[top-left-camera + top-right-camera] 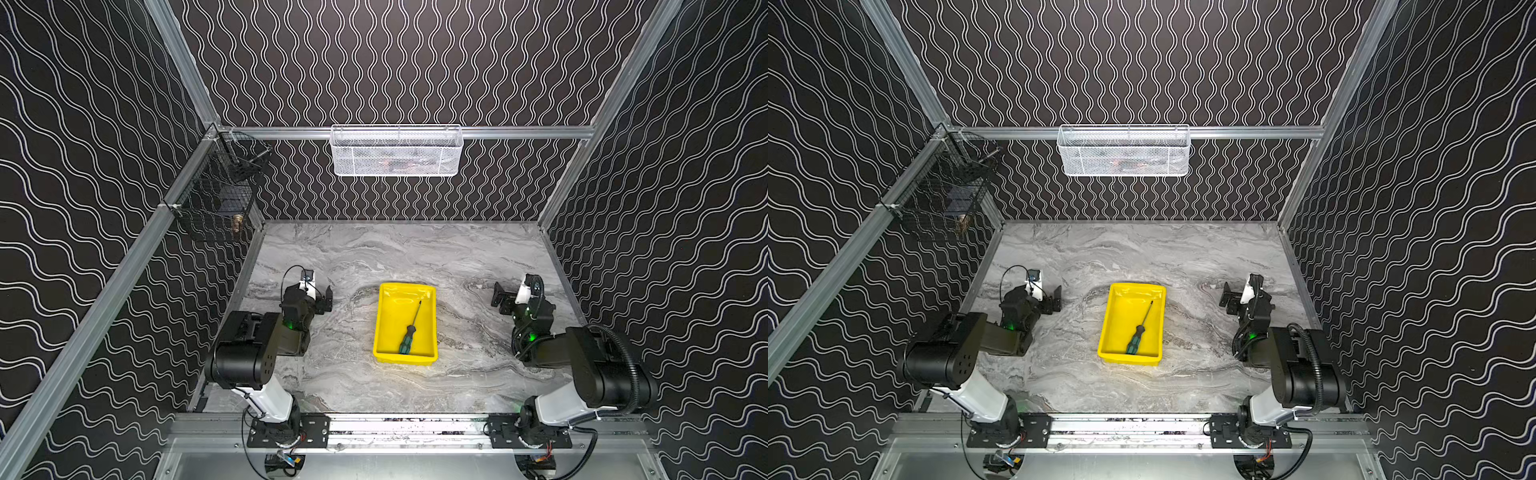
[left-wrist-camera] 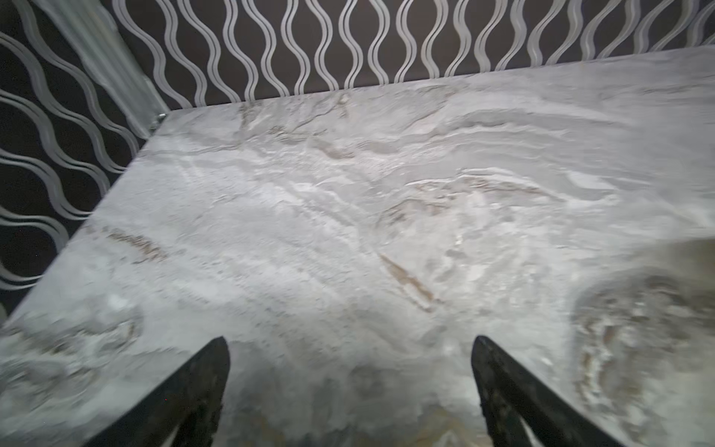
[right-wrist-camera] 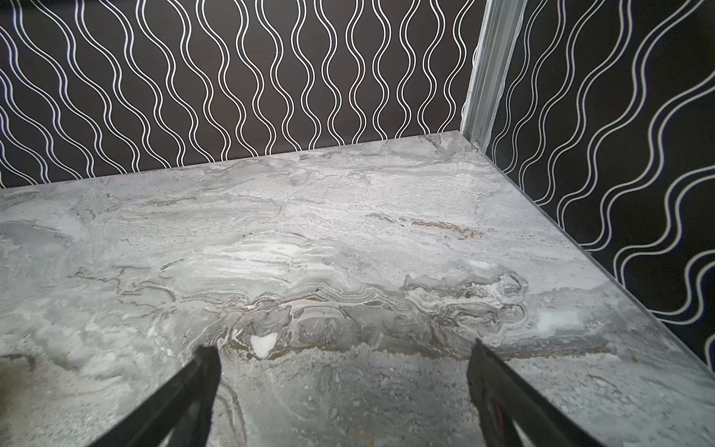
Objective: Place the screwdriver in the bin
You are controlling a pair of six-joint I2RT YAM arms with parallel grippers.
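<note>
The yellow bin stands mid-table in both top views. Inside it lies the screwdriver, its green-and-black handle at the near wall and its thin shaft pointing away toward the far wall. My left gripper sits low to the left of the bin, open and empty. My right gripper rests to the right of the bin, also open and empty. Each wrist view, left gripper and right gripper, shows only bare marble between wide-apart fingers; bin and screwdriver are out of those views.
A white mesh basket hangs on the back wall rail. A black wire basket hangs on the left wall. The marble table is enclosed by patterned walls on three sides; the arm bases sit on the front rail.
</note>
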